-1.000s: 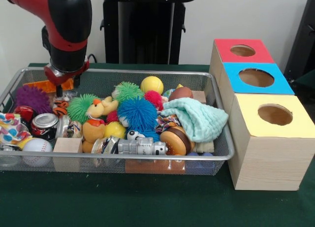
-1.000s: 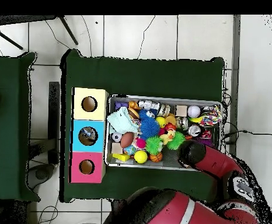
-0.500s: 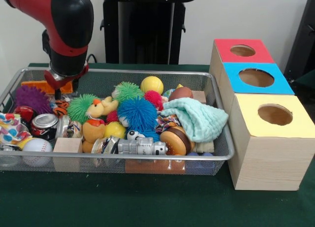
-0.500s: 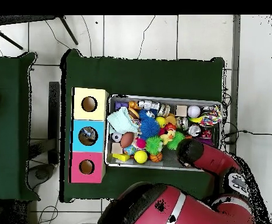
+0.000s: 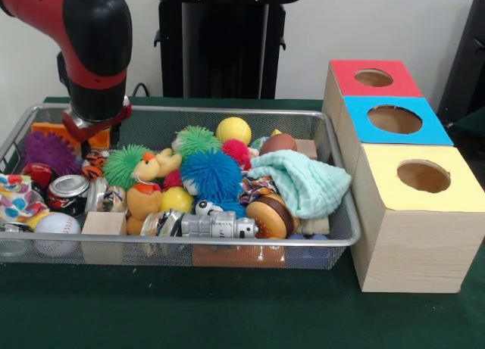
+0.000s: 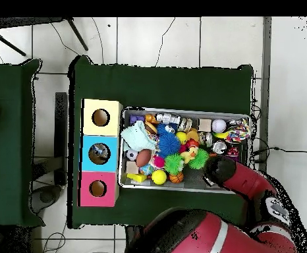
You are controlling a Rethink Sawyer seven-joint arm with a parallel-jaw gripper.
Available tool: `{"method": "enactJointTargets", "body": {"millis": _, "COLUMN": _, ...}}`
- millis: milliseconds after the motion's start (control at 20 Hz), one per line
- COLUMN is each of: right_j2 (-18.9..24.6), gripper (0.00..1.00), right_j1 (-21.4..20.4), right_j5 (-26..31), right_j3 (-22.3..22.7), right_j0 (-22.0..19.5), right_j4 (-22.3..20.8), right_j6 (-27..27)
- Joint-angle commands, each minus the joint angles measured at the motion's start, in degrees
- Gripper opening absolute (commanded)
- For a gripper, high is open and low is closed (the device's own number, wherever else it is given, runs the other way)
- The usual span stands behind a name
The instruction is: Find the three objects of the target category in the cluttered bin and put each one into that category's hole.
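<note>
The silver wire-mesh bin [image 5: 189, 110] stands on the green table, full of toys; it also shows in the overhead view [image 6: 182, 111]. My gripper [image 5: 89, 139] hangs over the bin's far left part, above an orange block [image 5: 53, 130] and next to a purple spiky ball [image 5: 48, 151]. The gripper is wide open and holds nothing. In the overhead view the arm's end [image 6: 219, 168] covers the gripper. Three wooden boxes with round holes stand to the right: red [image 5: 373, 78], blue [image 5: 394, 119], yellow [image 5: 423, 176].
The bin holds a blue spiky ball [image 5: 211, 175], two green spiky balls [image 5: 198, 140], a yellow ball [image 5: 233, 129], a mint cloth [image 5: 299, 184], a baseball [image 5: 57, 226], a can [image 5: 70, 188], a toy robot [image 5: 216, 226] and a football [image 5: 279, 143].
The arm has shifted a little to the left in the front view, staying over the bin's far left corner. The orange block has shifted a little; the bin's other contents have not moved.
</note>
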Motion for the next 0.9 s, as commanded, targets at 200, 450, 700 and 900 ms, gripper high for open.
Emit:
{"method": "enactJointTargets", "body": {"millis": 200, "right_j2": 8.4, "gripper": 0.00, "right_j1": 9.8, "right_j5": -14.3, "right_j3": -5.5, "right_j0": -5.4, "right_j4": -0.2, "right_j6": 15.4}}
{"method": "enactJointTargets", "body": {"millis": 450, "right_j2": 5.9, "gripper": 0.00, "right_j1": 9.7, "right_j5": -13.0, "right_j3": -5.7, "right_j0": -3.6, "right_j4": 2.4, "right_j6": 19.9}}
{"method": "enactJointTargets", "body": {"millis": 700, "right_j2": 5.8, "gripper": 0.00, "right_j1": 7.0, "right_j5": -9.5, "right_j3": -5.1, "right_j0": -2.4, "right_j4": -0.1, "right_j6": 17.6}}
{"method": "enactJointTargets", "body": {"millis": 900, "right_j2": 4.5, "gripper": 0.00, "right_j1": 3.7, "right_j5": -5.2, "right_j3": -4.1, "right_j0": 0.1, "right_j4": 0.6, "right_j6": 18.8}}
